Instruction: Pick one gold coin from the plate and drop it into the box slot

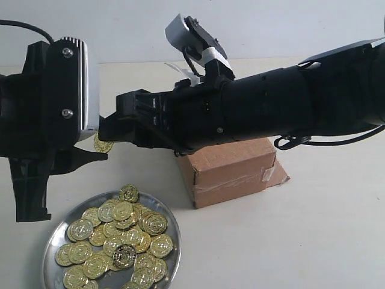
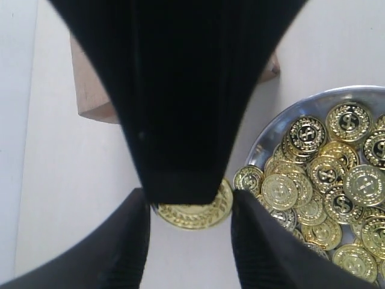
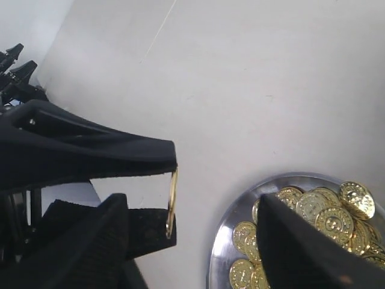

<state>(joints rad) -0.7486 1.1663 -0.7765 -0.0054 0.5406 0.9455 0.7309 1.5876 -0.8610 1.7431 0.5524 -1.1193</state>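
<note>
The left pincer (image 2: 189, 203) clenches one gold coin (image 2: 194, 214) clear of the plate (image 2: 272, 129); the right pincer (image 3: 192, 201) gapes, still open, around it. The drop into the unseen slot of the box (image 1: 234, 162) remains.

I note left arm (image 1: 24, 114) black, boxy | black-and-silver block (image 1: 75, 84) on it, two screws (image 1: 67, 112) | thin black cable (image 1: 18, 24) above | right arm (image 1: 301, 99) black, tubular | grey-white camera (image 1: 179, 28) on top | black cable loop (image 1: 295, 143) beneath | left gripper (image 2: 189, 201) fingers (image 2: 120, 253) black, smooth.
</note>
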